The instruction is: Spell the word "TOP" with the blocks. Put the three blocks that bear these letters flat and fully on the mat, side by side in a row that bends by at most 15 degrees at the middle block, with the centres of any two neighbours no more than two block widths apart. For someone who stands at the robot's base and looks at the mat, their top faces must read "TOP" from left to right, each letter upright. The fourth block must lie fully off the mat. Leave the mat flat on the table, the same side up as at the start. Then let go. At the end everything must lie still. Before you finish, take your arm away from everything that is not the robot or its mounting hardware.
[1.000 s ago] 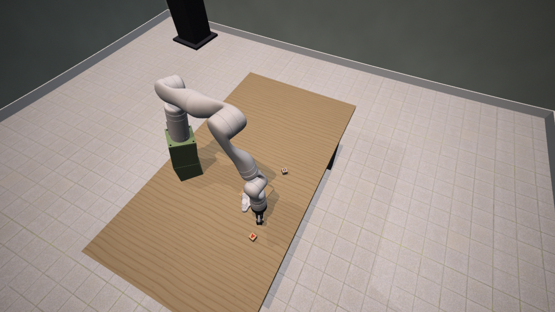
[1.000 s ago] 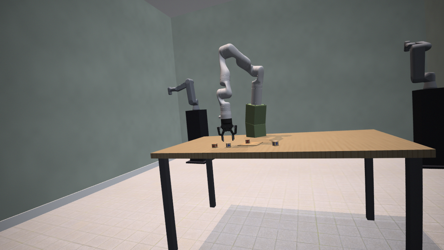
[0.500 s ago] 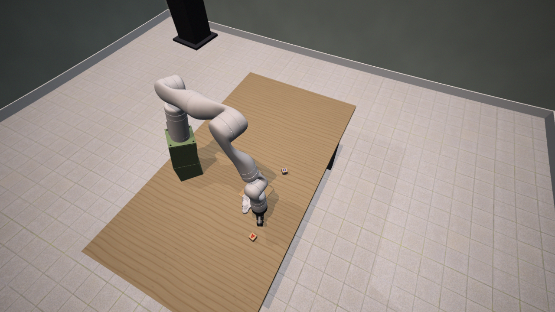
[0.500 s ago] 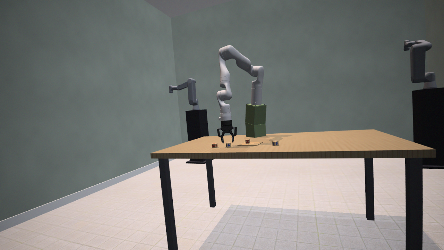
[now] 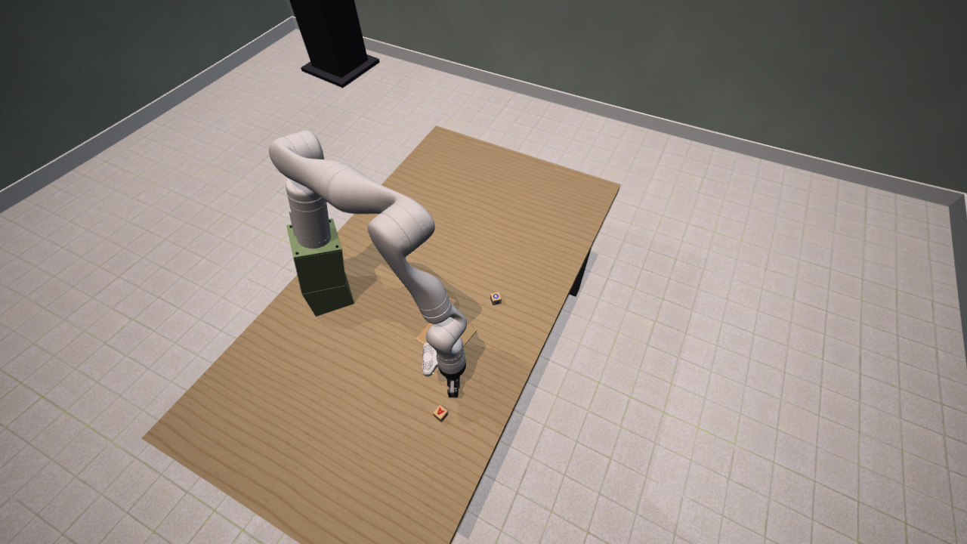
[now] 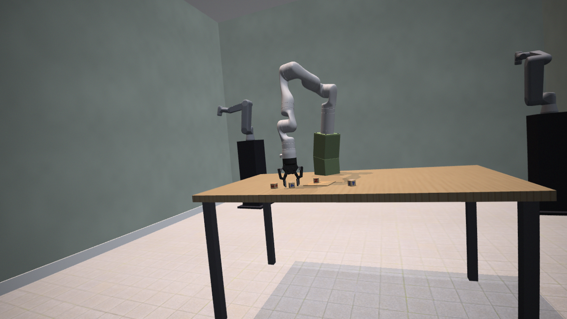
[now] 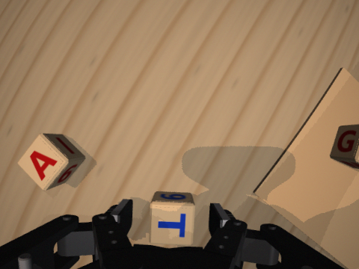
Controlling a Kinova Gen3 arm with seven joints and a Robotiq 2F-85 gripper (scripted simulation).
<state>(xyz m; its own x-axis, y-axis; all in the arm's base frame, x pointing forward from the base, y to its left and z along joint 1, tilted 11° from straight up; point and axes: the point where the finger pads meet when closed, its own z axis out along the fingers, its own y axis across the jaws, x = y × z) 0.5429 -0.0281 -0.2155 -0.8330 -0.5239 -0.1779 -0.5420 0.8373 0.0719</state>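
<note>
My gripper point(image 5: 452, 394) point(image 6: 291, 183) point(image 7: 170, 213) is open, its fingers on either side of the T block point(image 6: 291, 185) point(image 7: 172, 228), with gaps on both sides in the wrist view. The blue T faces up, turned sideways there; the arm hides this block in the top view. The A block point(image 5: 440, 412) point(image 6: 273, 185) point(image 7: 45, 162) lies on the table, red A up. The O block point(image 5: 495, 298) point(image 6: 351, 182) lies off the mat, blue O up. The mat point(image 6: 324, 184) point(image 7: 318, 128) bears a block with a red G side point(image 6: 316, 180) point(image 7: 345, 143); its top letter is out of view.
The wooden table point(image 5: 324, 378) point(image 6: 436, 182) point(image 7: 149, 75) has its long edge beyond the gripper from the base. The green pedestal point(image 5: 324, 277) point(image 6: 326, 152) stands at the opposite side. The arm partly covers the mat in the top view.
</note>
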